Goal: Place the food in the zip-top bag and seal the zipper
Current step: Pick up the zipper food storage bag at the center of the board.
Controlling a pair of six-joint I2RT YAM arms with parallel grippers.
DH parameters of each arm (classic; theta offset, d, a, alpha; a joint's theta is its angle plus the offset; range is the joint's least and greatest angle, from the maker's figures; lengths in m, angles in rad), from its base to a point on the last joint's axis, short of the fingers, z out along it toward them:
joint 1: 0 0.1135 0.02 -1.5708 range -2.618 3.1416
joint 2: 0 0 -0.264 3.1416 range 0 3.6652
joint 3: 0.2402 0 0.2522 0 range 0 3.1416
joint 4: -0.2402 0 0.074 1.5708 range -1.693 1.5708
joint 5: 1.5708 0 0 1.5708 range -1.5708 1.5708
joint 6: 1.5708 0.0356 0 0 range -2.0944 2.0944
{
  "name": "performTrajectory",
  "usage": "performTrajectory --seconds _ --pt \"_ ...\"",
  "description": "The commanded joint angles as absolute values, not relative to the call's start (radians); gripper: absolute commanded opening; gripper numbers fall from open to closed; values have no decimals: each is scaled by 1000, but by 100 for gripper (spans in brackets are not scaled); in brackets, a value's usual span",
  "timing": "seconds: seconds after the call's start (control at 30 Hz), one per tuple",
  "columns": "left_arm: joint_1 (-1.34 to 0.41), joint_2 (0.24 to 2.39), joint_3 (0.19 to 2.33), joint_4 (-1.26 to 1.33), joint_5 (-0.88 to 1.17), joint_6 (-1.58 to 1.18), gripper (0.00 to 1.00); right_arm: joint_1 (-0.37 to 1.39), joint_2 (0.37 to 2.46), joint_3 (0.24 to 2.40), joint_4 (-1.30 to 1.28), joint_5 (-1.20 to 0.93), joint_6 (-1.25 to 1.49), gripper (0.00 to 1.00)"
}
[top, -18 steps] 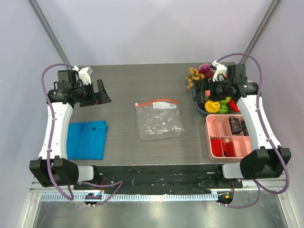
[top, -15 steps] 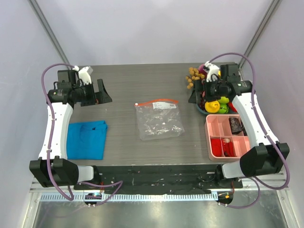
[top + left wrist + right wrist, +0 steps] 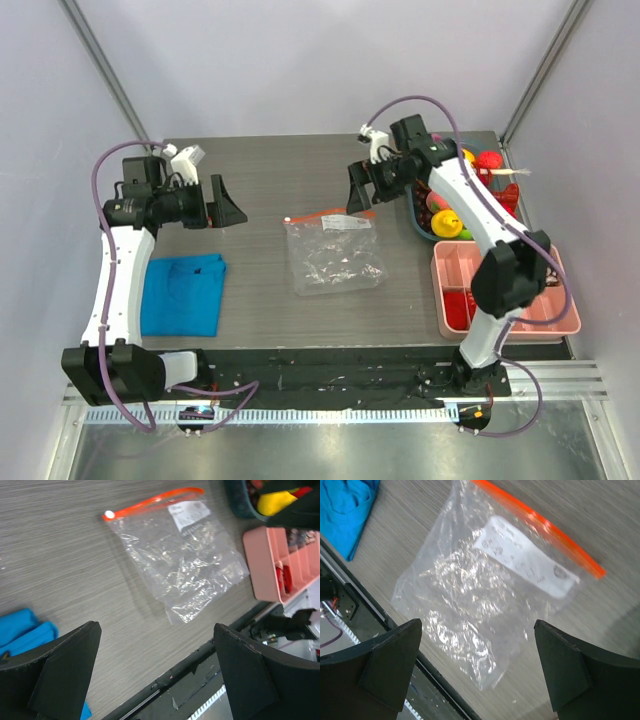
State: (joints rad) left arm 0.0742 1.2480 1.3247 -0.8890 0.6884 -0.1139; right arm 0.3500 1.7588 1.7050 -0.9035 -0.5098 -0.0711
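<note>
The clear zip-top bag (image 3: 335, 252) lies flat mid-table, its orange-red zipper (image 3: 335, 212) along the far edge with a white end piece at the left. The bag looks empty. It also shows in the left wrist view (image 3: 185, 565) and the right wrist view (image 3: 470, 595). The food, including a yellow piece (image 3: 448, 222) and a red piece (image 3: 488, 160), sits at the far right. My right gripper (image 3: 358, 188) hovers open and empty above the bag's top right corner. My left gripper (image 3: 225, 203) is open and empty, left of the bag.
A dark bowl (image 3: 422, 228) holds part of the food. A pink compartment tray (image 3: 455, 265) stands at the near right. A folded blue cloth (image 3: 180, 292) lies at the near left. The black table edge rail (image 3: 200, 665) runs along the front.
My right arm has swung left from over the food bowl to above the bag's zipper end. My left gripper has shifted slightly right towards the bag.
</note>
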Motion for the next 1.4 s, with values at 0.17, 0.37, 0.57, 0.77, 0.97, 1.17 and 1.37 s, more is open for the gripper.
performTrajectory --seconds 0.17,0.37,0.57,0.77,0.97,1.17,1.37 --pt "77 1230 1295 -836 907 -51 100 370 2143 2181 -1135 -655 -311 100" --pt "77 1259 1255 -795 900 -94 100 370 2275 2304 -1223 -658 -489 100" --pt "77 1270 1213 -770 916 -103 100 370 2301 2260 -1190 -597 -592 100" --pt "77 1296 1195 -767 922 -101 100 368 2355 2267 -1184 -606 -640 100" --pt "75 1301 1157 -769 923 -92 100 362 2407 2284 -1184 -620 -675 100" --pt "77 1310 1129 -770 930 -80 100 345 2457 2310 -1193 -673 -676 97" --pt "75 1341 1137 -764 969 -89 100 345 2467 2299 -1215 -690 -689 64"
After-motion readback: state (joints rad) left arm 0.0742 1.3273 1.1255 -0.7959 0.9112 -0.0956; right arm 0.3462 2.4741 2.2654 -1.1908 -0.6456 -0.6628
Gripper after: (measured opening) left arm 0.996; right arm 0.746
